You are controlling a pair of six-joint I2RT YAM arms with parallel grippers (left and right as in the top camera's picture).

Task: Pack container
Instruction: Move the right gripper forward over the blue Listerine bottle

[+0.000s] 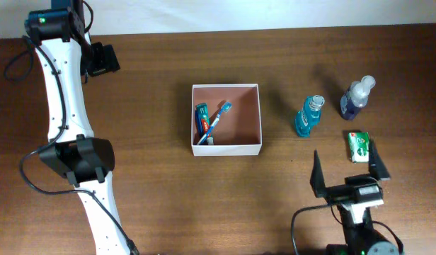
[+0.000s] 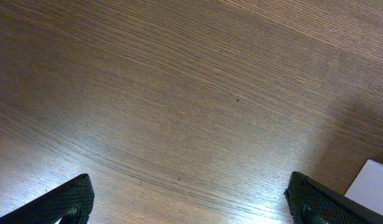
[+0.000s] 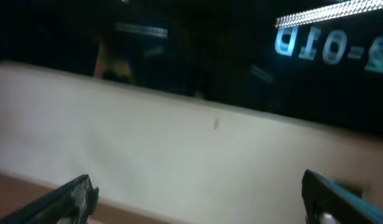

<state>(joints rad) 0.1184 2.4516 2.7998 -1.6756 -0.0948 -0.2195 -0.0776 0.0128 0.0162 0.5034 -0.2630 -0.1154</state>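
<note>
The container [image 1: 227, 149], a square shallow box with white walls and a pinkish-brown inside, sits mid-table. A green-and-red toothpaste tube [image 1: 202, 119] and a blue toothbrush [image 1: 217, 122] lie in its left half. My left gripper [image 1: 103, 59] hovers at the far left, well away from the box, open over bare wood [image 2: 191, 205]. Low at the right, my right gripper [image 1: 347, 170] stands open and empty [image 3: 201, 202], just below a green soap pack [image 1: 358, 146]. Its wrist view shows a pale wall with a dark area above it and a strip of table below.
A teal mouthwash bottle [image 1: 309, 116] and a dark blue bottle [image 1: 356, 98] stand right of the box. A white corner [image 2: 373, 185] shows at the left wrist view's lower right. The left arm's white links [image 1: 62, 106] run along the table's left side.
</note>
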